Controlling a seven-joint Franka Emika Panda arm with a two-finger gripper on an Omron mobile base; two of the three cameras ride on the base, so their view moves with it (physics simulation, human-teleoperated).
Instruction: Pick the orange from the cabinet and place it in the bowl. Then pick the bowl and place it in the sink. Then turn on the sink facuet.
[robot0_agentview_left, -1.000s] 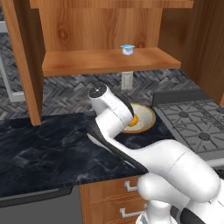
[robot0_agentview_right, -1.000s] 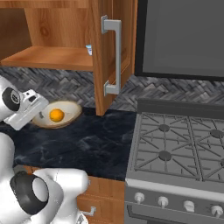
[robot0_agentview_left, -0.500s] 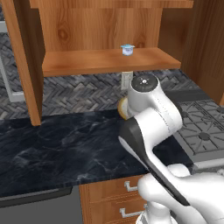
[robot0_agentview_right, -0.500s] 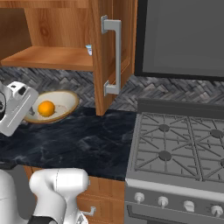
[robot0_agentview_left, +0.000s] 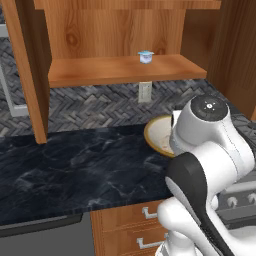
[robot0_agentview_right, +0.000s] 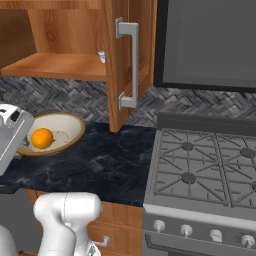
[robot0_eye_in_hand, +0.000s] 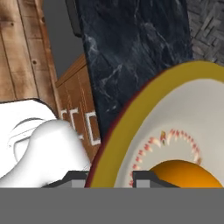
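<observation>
The bowl, tan-rimmed and cream inside, is held in my gripper above the dark counter with the orange lying in it. Its rim peeks out from behind my arm in the left base view. In the hand view the bowl is very close, its rim runs down between my two fingertips, and the orange lies just beyond. My gripper is shut on the bowl's rim at its left side. The cabinet hangs above the counter. The sink and the sink facuet are out of view.
A small white cup stands on the cabinet shelf. The open cabinet door juts out over the counter right of the bowl. A gas stove lies to the right. Wooden drawers sit below the counter edge.
My arm's elbow has swung right and toward the left camera, now hiding most of the bowl there. The hand has moved slightly left, and the bowl with it.
</observation>
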